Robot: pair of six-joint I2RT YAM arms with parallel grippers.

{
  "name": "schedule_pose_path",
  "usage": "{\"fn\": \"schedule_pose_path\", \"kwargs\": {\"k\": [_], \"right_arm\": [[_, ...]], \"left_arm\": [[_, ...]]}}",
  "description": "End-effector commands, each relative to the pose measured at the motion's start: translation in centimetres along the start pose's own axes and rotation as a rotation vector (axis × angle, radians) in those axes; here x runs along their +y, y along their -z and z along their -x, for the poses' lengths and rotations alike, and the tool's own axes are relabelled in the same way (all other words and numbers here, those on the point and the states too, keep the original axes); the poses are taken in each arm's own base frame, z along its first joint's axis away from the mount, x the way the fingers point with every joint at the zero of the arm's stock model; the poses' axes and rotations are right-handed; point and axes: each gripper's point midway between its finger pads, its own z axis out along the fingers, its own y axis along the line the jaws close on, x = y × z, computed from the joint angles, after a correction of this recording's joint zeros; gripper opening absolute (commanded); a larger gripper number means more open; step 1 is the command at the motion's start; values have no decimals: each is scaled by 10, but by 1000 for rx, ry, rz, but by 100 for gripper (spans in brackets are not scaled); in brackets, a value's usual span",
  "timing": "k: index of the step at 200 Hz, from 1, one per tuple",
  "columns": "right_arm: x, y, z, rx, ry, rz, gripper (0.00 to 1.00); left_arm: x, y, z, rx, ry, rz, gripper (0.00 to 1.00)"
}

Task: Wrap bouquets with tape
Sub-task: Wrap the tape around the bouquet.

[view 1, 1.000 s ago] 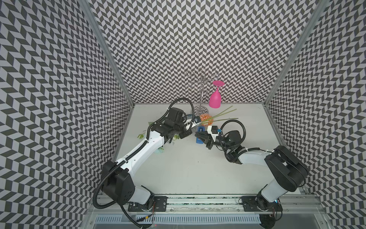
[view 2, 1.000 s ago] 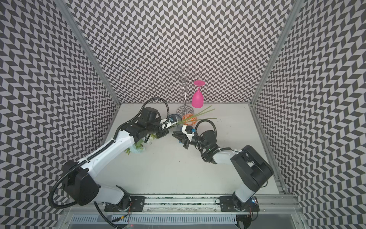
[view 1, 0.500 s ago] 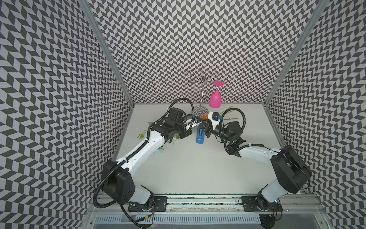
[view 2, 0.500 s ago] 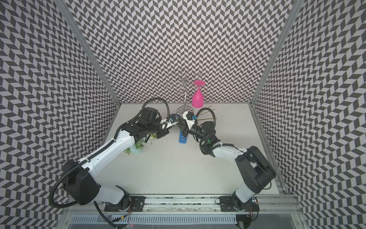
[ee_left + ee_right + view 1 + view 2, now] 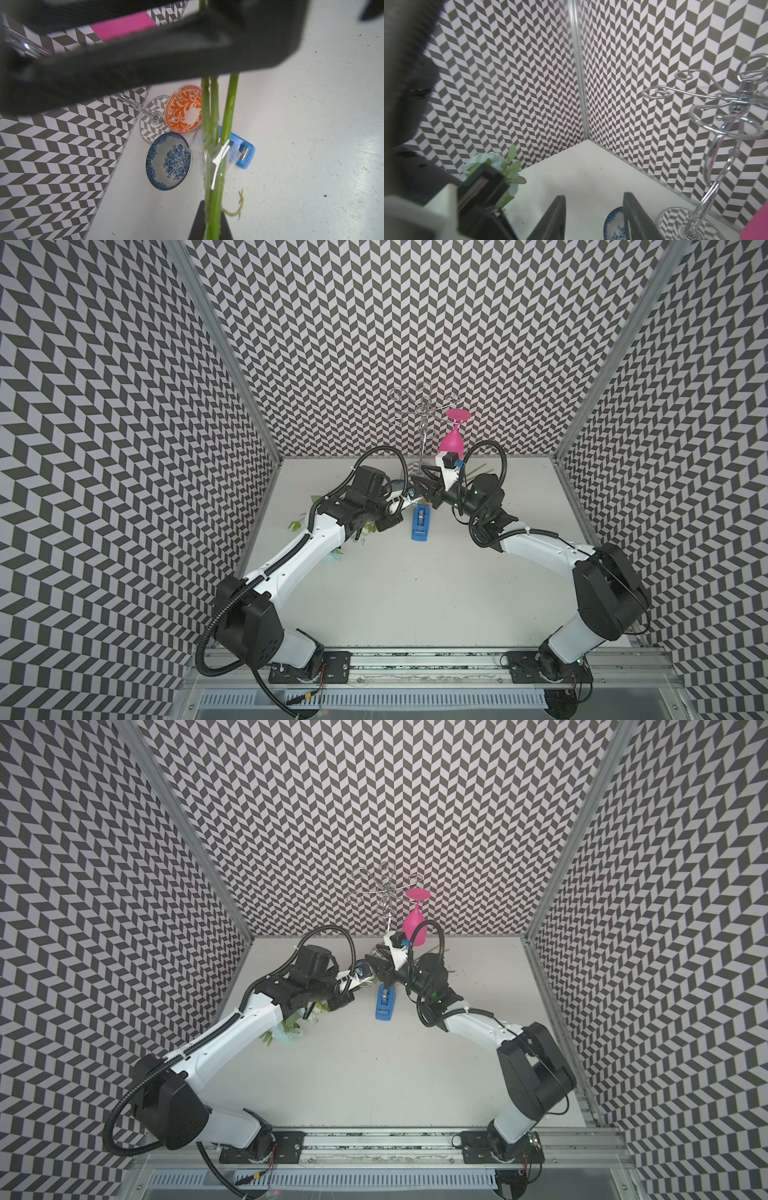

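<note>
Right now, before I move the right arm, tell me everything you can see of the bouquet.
The bouquet is a bunch of three thin green stems, plastic-looking, with pale blue-white blooms and green leaves at one end. The left gripper is shut on the stems, which reach out above the table. Wrinkled, glinting clear tape is wound around them past the grip, one flap sticking out. A thin curled tendril hangs off one stem.

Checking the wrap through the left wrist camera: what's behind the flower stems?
The blue tape dispenser lies on the table behind the flower stems, which cover its middle. They also hide an edge of the orange bowl. The blue-patterned bowl beside them is uncovered.
</note>
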Motion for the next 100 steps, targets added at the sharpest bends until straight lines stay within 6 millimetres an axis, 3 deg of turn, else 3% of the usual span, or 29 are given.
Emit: {"fn": "schedule_pose_path", "kwargs": {"k": [1, 32, 75, 100], "right_arm": [[-32, 1, -6, 69, -10, -82, 54], [-64, 21, 8, 101, 9, -139, 67], [-96, 68, 27, 111, 103, -310, 77], [-92, 98, 43, 75, 178, -367, 81]], "left_arm": [[0, 7, 10, -40, -23, -5, 0], [1, 9, 12, -45, -24, 1, 0], [2, 11, 13, -53, -24, 7, 0], [3, 10, 14, -53, -23, 3, 0]]}}
